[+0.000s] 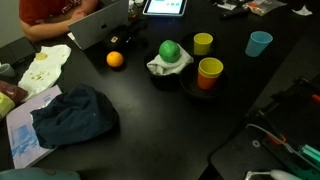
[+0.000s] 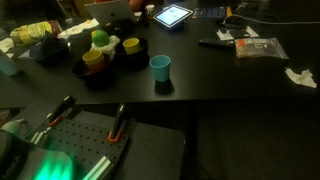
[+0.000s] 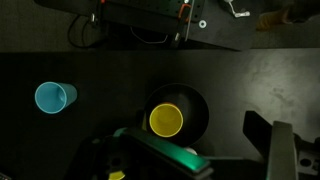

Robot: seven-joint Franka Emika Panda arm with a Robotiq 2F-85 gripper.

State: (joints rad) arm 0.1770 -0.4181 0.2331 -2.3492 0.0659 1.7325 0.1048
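In the wrist view my gripper [image 3: 212, 155] hangs open high above a black table, with nothing between its fingers. One finger is lit green [image 3: 150, 152]; the other is dark [image 3: 272, 140]. Below and just left of the gap, a yellow cup [image 3: 166, 120] stands in a black bowl [image 3: 195, 105]. A blue cup [image 3: 54, 97] stands apart to the left. Both exterior views show the yellow cup [image 1: 210, 69] [image 2: 93, 59] and the blue cup [image 1: 259, 43] [image 2: 160, 66]. My fingers do not show clearly in either.
A green ball [image 1: 170, 50] rests on a white cloth [image 1: 158, 68] beside a lime cup [image 1: 203, 43]. An orange [image 1: 115, 59], a blue rag [image 1: 75, 115], a laptop [image 1: 100, 25] and a tablet [image 2: 172, 15] lie around. Orange-and-black clamps [image 2: 118, 122] grip my stand.
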